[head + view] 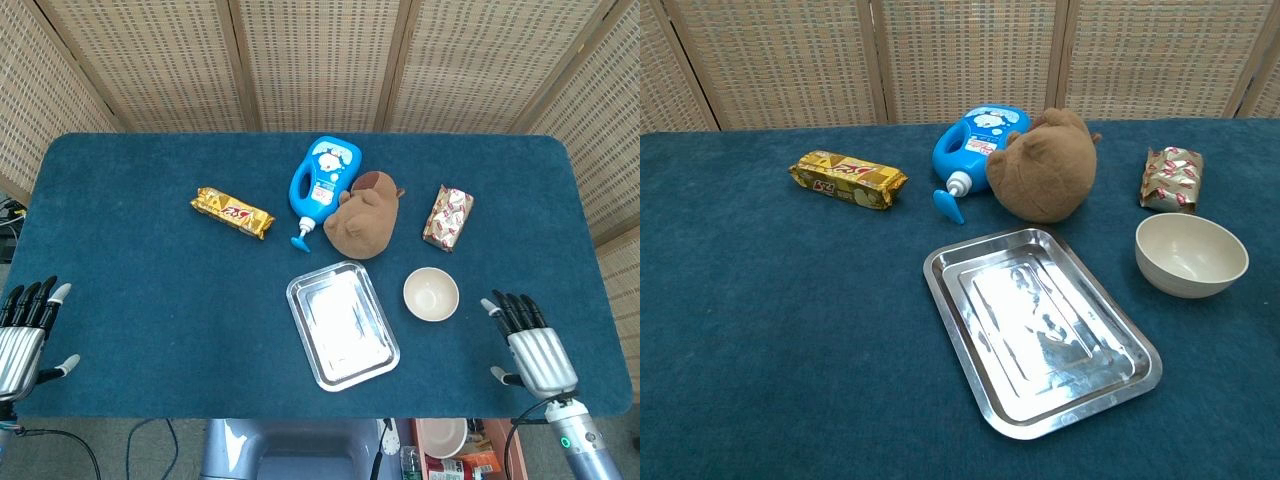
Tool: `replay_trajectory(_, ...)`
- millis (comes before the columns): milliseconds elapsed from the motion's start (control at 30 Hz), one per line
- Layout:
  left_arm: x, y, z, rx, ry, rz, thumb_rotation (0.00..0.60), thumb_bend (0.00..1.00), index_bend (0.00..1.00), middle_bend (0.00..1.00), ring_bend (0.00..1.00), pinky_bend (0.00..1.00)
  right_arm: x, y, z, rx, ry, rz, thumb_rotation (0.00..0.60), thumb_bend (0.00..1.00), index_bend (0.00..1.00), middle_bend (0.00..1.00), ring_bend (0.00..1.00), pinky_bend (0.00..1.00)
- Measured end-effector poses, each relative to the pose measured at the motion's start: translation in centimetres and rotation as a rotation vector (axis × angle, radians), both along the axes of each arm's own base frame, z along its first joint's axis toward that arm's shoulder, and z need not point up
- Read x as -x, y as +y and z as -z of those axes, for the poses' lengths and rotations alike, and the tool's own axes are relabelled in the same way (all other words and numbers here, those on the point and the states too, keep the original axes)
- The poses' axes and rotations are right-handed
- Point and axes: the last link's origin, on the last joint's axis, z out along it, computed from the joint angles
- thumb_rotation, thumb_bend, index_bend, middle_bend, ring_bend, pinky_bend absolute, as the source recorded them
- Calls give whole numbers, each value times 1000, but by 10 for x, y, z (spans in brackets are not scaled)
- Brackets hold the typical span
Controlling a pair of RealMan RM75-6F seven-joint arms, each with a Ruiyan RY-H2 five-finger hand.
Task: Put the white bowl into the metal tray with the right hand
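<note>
white bowl (431, 294): upright and empty on the blue cloth, just beside the metal tray (375, 362) at the tray's 3 o'clock, apart from it. nothing is lying in the tray.

right hand (533, 343): seen in the head view only, at the bowl's 4 o'clock near the table's front edge; fingers spread, nothing held. the reach is judged to be in hand and the grasp not yet begun.

left hand (24, 330): at the table's 8 o'clock corner, fingers apart, nothing held; not wanted for this task.

handling: the bowl is best approached from its 4 o'clock side, the rim taken between thumb and fingers, lifted above the tray's raised lip, carried toward 9 o'clock and set down flat on the tray floor.

room: open cloth is seen between hand and bowl. brown plush toy (365, 216) is near the bowl at 11 o'clock, foil snack pack (448, 217) at 12 o'clock; a reach overshot toward 12 o'clock is judged to risk nudging either. blue bottle (322, 181) and gold biscuit pack (232, 212) lie well apart. the front table edge is close behind the hand.
</note>
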Motion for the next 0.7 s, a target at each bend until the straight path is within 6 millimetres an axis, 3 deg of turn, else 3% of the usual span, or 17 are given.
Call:
replay_trajectory(233,6,7,6,2,20,-31,600,0,0,0,0,0,-1,-50,28,-104,76,-66,600,0,228,0,0,0)
replay_trajectory(433,11,13,8,3,31,-63,600,0,0,0,0,0,3,-68,50,-150,87,-46,600,21,323,0,0,0)
replay_trajectory(567,14,17,10,4,38,-82,600,0,0,0,0,0,6,-75,61,-161,93,-36,600,165,490,0,0,0)
replay_trajectory(700,15,19,11,3,42,-91,600,0,0,0,0,0,10,-81,68,-161,94,-30,600,250,561,0,0,0)
